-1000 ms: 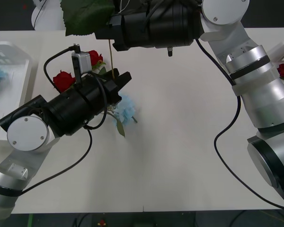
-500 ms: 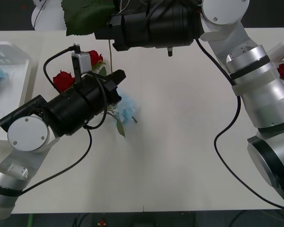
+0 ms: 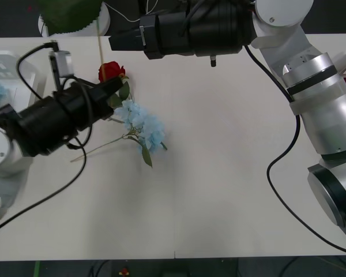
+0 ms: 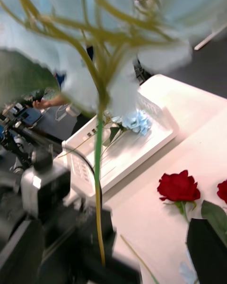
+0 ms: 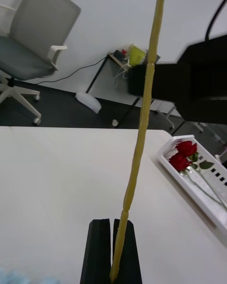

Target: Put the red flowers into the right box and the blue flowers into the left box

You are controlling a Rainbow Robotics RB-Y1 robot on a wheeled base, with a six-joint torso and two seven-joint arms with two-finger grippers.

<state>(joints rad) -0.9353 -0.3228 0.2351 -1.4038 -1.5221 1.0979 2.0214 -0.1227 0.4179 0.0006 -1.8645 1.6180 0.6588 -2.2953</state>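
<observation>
Left gripper [image 5: 112, 251]: black fingers pinched on a blue flower's stem [image 5: 142, 123].
Right gripper: open, holding nothing.
Nearby: red rose [image 3: 111, 71], blue hydrangeas [image 3: 143, 126] on table [image 3: 230, 173].

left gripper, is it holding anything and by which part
Yes. The left gripper is shut on a blue flower, pinching the lower end of its thin stem, which stands upright. The right gripper is close beside it.
</observation>
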